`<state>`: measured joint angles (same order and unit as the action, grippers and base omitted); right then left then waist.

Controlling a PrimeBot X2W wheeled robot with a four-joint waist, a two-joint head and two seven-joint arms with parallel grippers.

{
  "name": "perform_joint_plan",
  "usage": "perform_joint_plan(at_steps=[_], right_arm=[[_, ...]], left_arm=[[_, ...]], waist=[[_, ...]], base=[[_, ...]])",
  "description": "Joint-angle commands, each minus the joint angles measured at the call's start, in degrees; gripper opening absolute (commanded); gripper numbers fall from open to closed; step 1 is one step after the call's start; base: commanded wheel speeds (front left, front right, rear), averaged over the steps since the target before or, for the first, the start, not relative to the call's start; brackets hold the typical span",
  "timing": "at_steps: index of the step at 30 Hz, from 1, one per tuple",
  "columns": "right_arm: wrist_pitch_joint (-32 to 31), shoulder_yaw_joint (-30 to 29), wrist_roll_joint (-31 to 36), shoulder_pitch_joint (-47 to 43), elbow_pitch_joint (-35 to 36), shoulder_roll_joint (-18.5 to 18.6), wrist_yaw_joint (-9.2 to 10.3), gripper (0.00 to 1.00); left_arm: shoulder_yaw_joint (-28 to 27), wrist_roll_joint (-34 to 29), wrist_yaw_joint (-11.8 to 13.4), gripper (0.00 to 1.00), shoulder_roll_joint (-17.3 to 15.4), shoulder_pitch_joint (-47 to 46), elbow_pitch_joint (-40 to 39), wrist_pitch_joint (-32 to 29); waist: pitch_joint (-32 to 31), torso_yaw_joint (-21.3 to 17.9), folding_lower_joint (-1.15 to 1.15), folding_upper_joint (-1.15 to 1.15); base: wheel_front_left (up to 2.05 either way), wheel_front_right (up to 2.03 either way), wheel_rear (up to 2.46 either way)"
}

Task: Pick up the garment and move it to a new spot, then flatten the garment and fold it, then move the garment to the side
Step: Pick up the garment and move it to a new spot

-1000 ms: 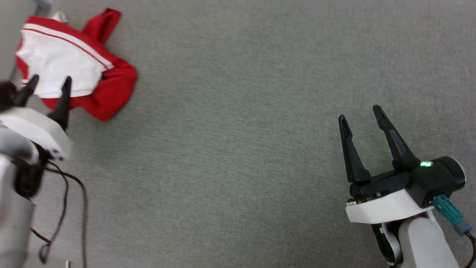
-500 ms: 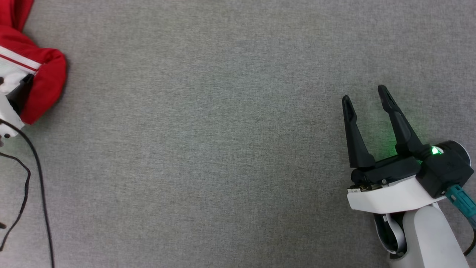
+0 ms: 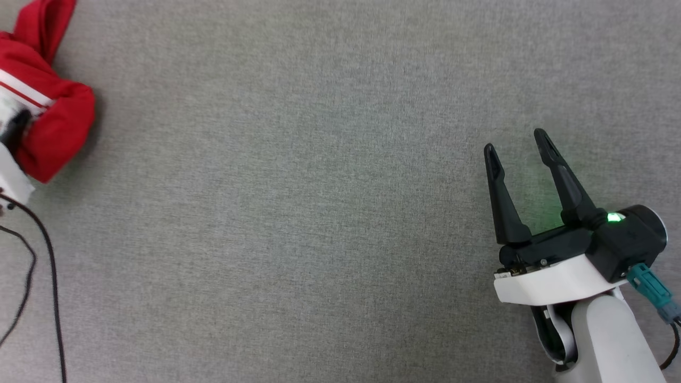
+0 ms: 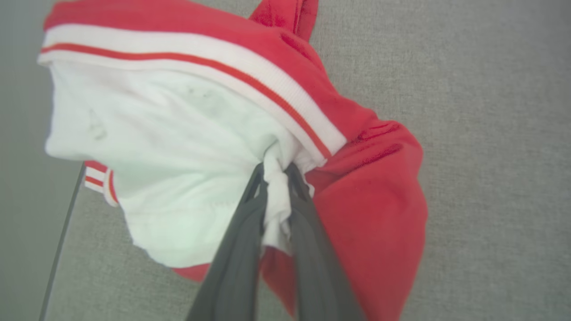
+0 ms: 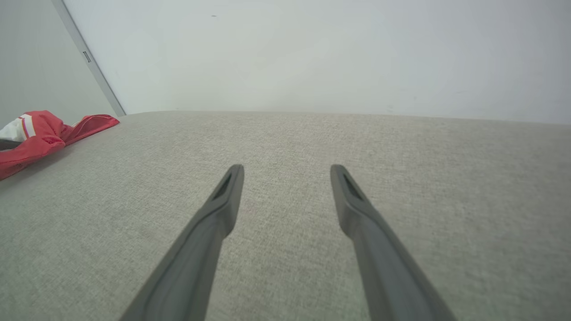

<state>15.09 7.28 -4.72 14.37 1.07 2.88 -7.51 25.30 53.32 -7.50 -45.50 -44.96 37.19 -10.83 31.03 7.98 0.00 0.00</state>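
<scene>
Lying crumpled at the upper left edge of the head view, the garment (image 3: 58, 133) rests on the grey surface (image 3: 319, 213), a pinch of its white fabric clamped by the left gripper (image 4: 276, 171) mid-frame in the left wrist view. Only the grasp looks made; moving, flattening, folding and setting aside remain. The right gripper (image 3: 515, 141), lower right, is spread wide and empty. Chest lettering is hidden in folds, and the head view's edge crops it.

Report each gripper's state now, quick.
Left gripper: closed, pinching white fabric of the garment.
Right gripper: open, empty, above the grey surface.
</scene>
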Motion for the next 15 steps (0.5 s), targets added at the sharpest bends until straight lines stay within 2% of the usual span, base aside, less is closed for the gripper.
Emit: perform_joint_plan(at_steps=[1, 8, 11, 15], right_arm=[[0.1, 0.0, -0.4, -0.1, -0.4, 0.0, 0.04, 1.0], [0.1, -0.5, -2.1, -2.4, -2.4, 0.0, 0.04, 1.0], [0.1, -1.2, -3.1, -3.3, -3.3, 0.0, 0.04, 1.0], [0.1, -5.2, -5.0, -4.7, -4.9, 0.0, 0.04, 1.0]], left_arm=[[0.3, -0.8, 0.0, 0.0, -1.0, -0.1, 0.1, 2.3], [4.3, -8.8, 0.0, 0.0, -4.7, -2.6, -1.5, 16.0], [6.1, -12.0, 0.0, 0.0, -5.3, -4.2, -3.8, 19.0], [8.5, -16.6, 0.0, 0.0, -5.9, -6.7, -7.8, 21.7]], waist=[[-2.0, 0.2, 0.0, 0.0], [-10.0, 0.1, 0.0, 0.0], [-13.3, -0.3, 0.0, 0.0], [-17.7, -1.0, 0.0, 0.0]], base=[[0.0, 0.0, 0.0], [0.0, 0.0, 0.0], [0.0, 0.0, 0.0], [0.0, 0.0, 0.0]])
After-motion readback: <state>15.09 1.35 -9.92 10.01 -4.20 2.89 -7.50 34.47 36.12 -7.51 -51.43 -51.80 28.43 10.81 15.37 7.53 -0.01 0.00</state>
